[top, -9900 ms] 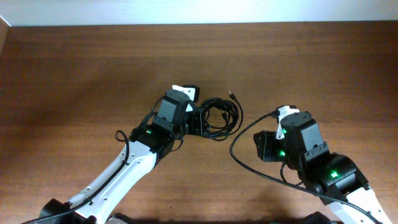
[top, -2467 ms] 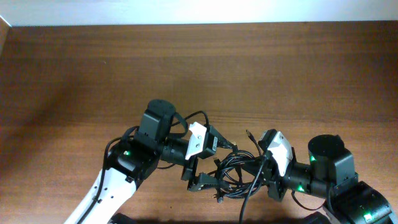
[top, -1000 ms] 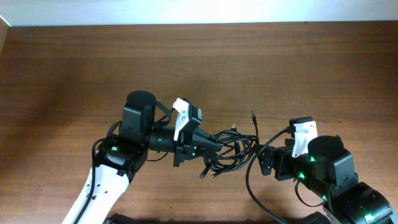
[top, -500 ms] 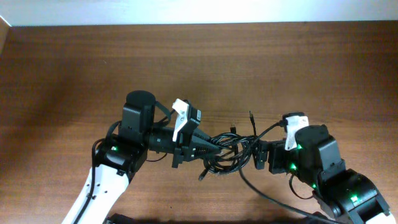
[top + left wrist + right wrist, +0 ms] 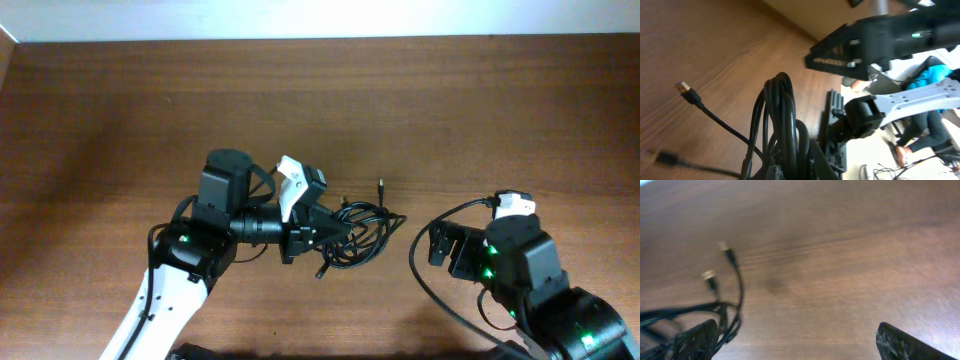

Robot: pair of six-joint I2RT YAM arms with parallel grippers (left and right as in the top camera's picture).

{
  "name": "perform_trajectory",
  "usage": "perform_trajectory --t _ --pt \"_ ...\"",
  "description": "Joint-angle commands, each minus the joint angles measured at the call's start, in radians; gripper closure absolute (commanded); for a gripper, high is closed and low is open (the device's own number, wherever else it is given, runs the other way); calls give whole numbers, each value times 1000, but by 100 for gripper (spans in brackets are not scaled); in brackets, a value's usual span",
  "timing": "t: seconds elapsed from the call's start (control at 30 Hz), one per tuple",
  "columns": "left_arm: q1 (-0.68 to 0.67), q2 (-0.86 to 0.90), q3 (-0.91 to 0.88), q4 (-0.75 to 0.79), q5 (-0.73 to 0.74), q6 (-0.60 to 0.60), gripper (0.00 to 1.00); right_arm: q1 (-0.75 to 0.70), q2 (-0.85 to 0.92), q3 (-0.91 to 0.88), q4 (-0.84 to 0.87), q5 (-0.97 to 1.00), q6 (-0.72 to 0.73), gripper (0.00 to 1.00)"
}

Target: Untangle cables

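Cables [image 5: 366, 236] sit pinched in left hand [image 5: 336, 233], apart from right hand [image 5: 441, 246].

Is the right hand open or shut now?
Open. In the right wrist view, the right hand has its two fingers far apart at the lower corners, gripping nothing.

Your cables [image 5: 362, 236] sit bunched as one tangled coil of thin black loops. Plug ends stick out on loose tails.

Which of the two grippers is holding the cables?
The left gripper: it is shut on the cables. The right gripper stands open, apart from them.
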Motion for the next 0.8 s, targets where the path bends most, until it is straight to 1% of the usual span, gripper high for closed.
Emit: perform_trajectory --t 0.0,0.03,0.1,0.2,0.23,0.27,0.3,0.4,0.47,0.57,0.6,0.67,0.77 --pt "0 -8 5 2 -37 2 100 -2 -32 23 64 -203 -178 1" --pt "0 -8 5 2 -38 2 100 -2 -32 23 85 -264 -221 1" --pt "0 -8 5 2 -37 2 100 -2 -32 23 102 -314 -252 1" --pt "0 -8 5 2 -32 2 100 -2 -32 23 102 -314 -264 1" --pt "0 -8 5 2 -25 17 100 -2 -32 23 102 -329 -278 1" --pt "0 -8 5 2 31 92 100 -2 -32 23 102 -332 -281 1" --pt "0 -8 5 3 62 133 100 -1 -32 23 102 -373 -331 1" --pt "0 -8 5 44 68 142 100 -1 -32 23 119 -513 -449 0" --pt "0 -8 5 64 69 142 100 -1 -32 23 121 -513 -450 2" --pt "-8 -8 5 87 69 142 100 -1 -32 23 117 -513 -458 3" --pt "-24 -8 5 104 73 141 100 -1 -32 23 117 -513 -461 3" --pt "-84 -8 5 172 129 141 100 -1 -32 23 117 -513 -461 3" --pt "-154 -8 5 238 128 153 100 -1 -32 23 117 -513 -460 3"
